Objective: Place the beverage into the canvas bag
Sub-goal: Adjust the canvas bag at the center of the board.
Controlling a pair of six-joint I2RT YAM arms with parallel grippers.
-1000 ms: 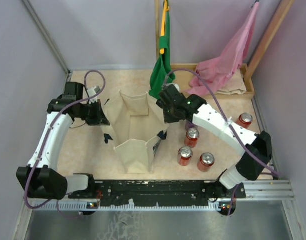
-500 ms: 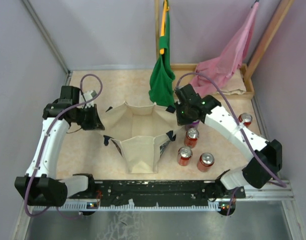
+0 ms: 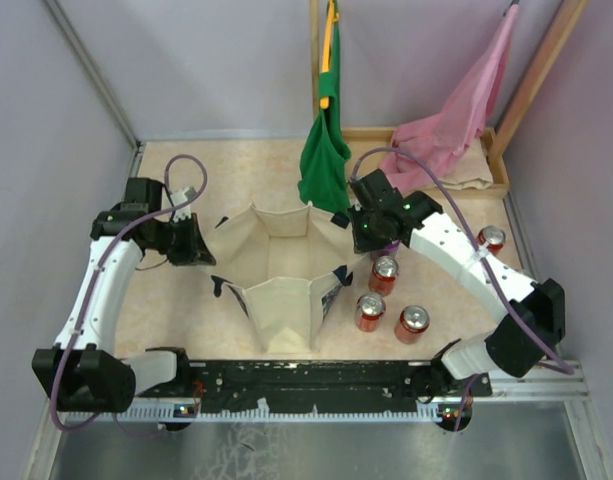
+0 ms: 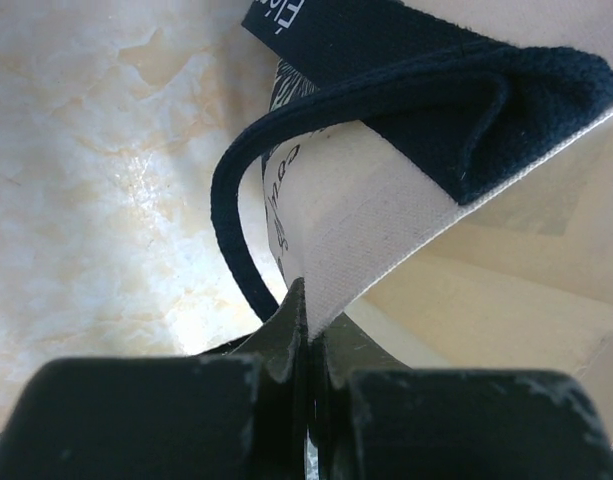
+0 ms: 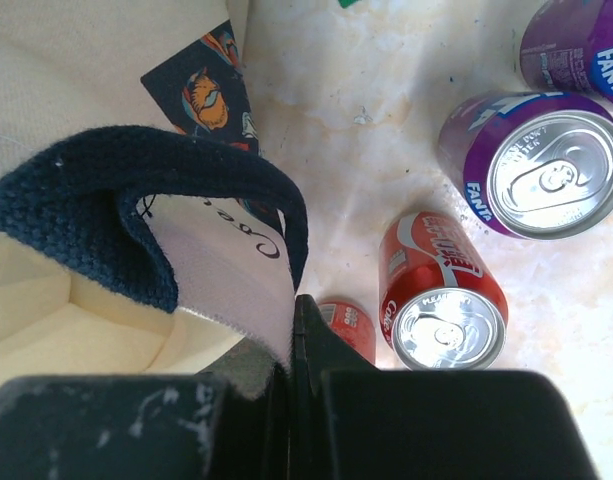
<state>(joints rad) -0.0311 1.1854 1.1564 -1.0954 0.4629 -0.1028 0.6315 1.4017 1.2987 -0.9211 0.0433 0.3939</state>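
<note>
The cream canvas bag with navy straps stands mid-table, its mouth stretched wide open. My left gripper is shut on the bag's left rim; the left wrist view shows cream canvas pinched between the jaws, under a navy strap. My right gripper is shut on the bag's right rim. The beverage cans stand right of the bag: red cans. The right wrist view shows a red Coke can and purple Fanta cans.
A green cloth bag and a pink cloth bag hang at the back. A wooden tray sits at the back right. Grey walls close in the left, back and right sides.
The right gripper has pulled outward, with both grippers holding the rims. The bag's mouth went from narrow and tall to wide open. The left arm shifted slightly in the last half second.
</note>
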